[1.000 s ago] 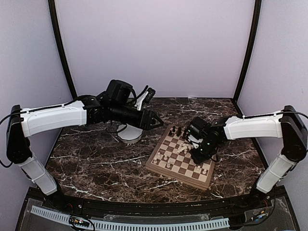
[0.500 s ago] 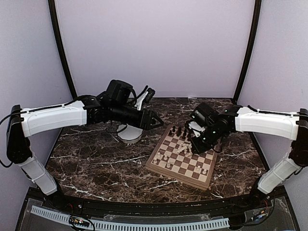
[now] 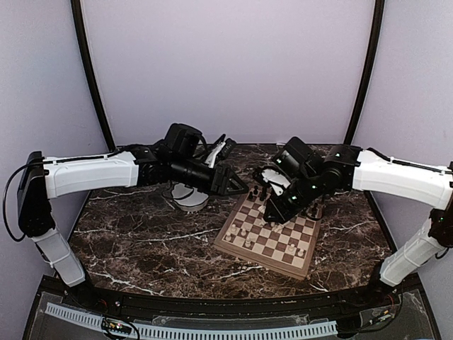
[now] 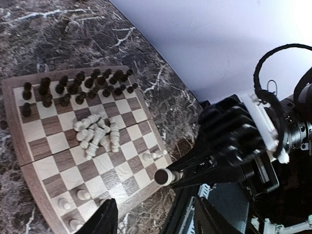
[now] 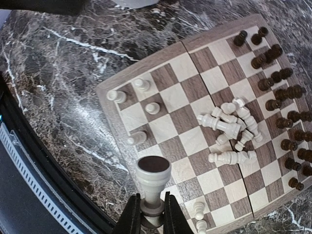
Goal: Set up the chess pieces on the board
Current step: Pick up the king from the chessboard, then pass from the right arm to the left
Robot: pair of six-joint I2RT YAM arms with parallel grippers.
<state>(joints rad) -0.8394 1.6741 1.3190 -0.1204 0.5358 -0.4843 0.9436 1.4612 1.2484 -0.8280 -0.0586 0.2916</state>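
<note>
While left jaws gape, right jaws pinch a cream piece (image 5: 152,187).

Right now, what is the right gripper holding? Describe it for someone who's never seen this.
Find the chessboard. Over it the right gripper pinches one pale piece. Unlike the toppled pale heap on the squares, it is lifted clear, dark round base showing.

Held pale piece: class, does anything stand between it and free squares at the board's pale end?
Nothing visible does. The pale piece in the right end effector hangs above that end of the board; the toppled heap lies mid-board.
</note>
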